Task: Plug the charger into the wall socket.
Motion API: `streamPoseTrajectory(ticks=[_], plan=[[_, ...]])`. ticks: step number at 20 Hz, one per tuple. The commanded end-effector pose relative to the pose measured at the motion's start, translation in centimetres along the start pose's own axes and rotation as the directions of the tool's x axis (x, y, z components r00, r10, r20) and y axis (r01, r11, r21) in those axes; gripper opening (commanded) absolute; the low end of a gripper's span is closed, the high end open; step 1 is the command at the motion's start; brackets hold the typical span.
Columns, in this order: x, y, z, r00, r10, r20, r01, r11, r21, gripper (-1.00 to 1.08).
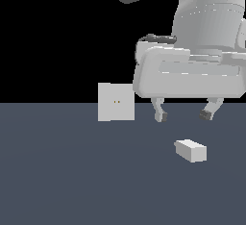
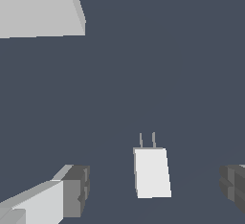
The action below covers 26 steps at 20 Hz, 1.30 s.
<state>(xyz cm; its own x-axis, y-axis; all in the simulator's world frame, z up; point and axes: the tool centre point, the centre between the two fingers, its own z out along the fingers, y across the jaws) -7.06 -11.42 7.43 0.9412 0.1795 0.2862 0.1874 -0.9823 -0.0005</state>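
Charger: small matte off-white brick-shaped charger (image 1: 191,150) with two thin prongs – lying flat on the smooth slate-grey tabletop (image 1: 72,171).
End effector: pale grey end effector (image 1: 185,116) hovers above it, dark-padded fingers spread apart, empty.
Socket: flat upright off-white square wall socket (image 1: 116,102) – well apart.

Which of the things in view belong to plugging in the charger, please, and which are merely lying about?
Belongs to the job:
- charger, lying on the floor, its two prongs showing in the wrist view
- wall socket, standing upright
- gripper, jaws open, above the charger and not touching it

Just lying about:
- nothing else; only the bare floor
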Motion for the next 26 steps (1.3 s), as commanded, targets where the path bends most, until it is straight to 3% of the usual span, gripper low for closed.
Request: streamPoseTrajectory(ticks=[1, 16, 26], plan=[[-0.3, 0.3, 0.3, 1.0, -0.01, -0.013, 0.01, 1.0, 0.002, 1.0], [-1.0, 0.8, 1.4, 0.999, -0.024, -0.03, 0.024, 1.0, 0.007, 1.0], [-2.1, 0.8, 5.0, 0.999, -0.025, -0.03, 0.026, 1.0, 0.007, 1.0]])
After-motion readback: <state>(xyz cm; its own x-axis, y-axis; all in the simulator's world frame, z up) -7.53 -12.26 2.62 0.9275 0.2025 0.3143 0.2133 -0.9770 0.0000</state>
